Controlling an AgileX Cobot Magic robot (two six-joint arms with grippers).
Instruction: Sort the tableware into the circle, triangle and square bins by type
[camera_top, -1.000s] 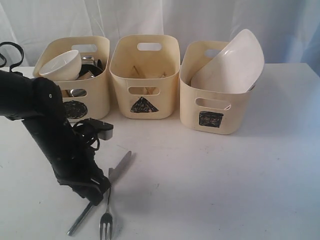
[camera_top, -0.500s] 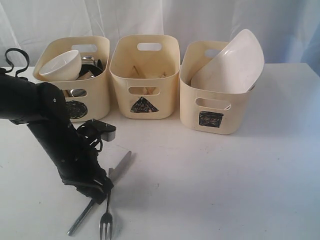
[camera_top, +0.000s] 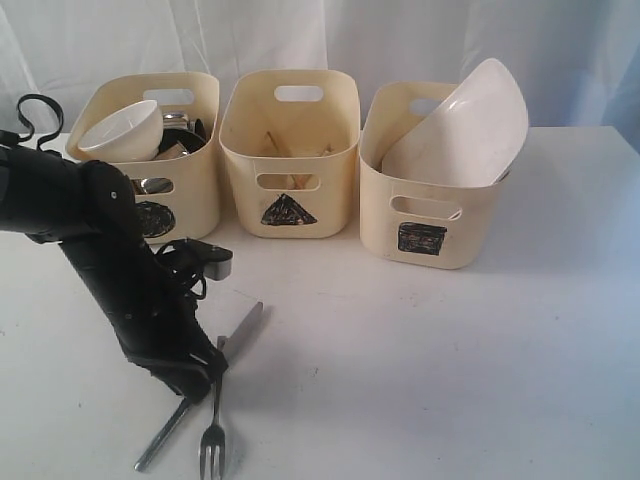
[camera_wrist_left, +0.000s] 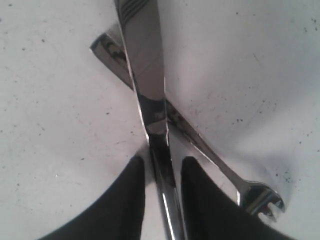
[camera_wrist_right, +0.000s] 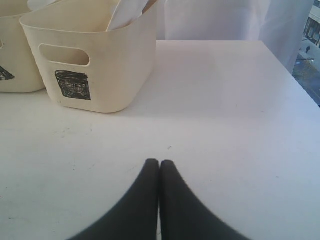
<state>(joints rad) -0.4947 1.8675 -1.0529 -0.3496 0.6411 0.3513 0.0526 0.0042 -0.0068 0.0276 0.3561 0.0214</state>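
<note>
Slippage is the risk: left end effector (camera_wrist_left: 162, 160), spread apart astride the knife (camera_wrist_left: 145, 60) handle, may drag the crossed fork (camera_wrist_left: 200, 143) across the counter (camera_wrist_left: 50, 100).

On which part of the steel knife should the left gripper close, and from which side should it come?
The narrow handle of the knife, just clear of where it crosses the fork, from straight above. It lies flat on the table, over the fork, so only its thin side edges offer a grip. The left gripper straddles that part.
</note>
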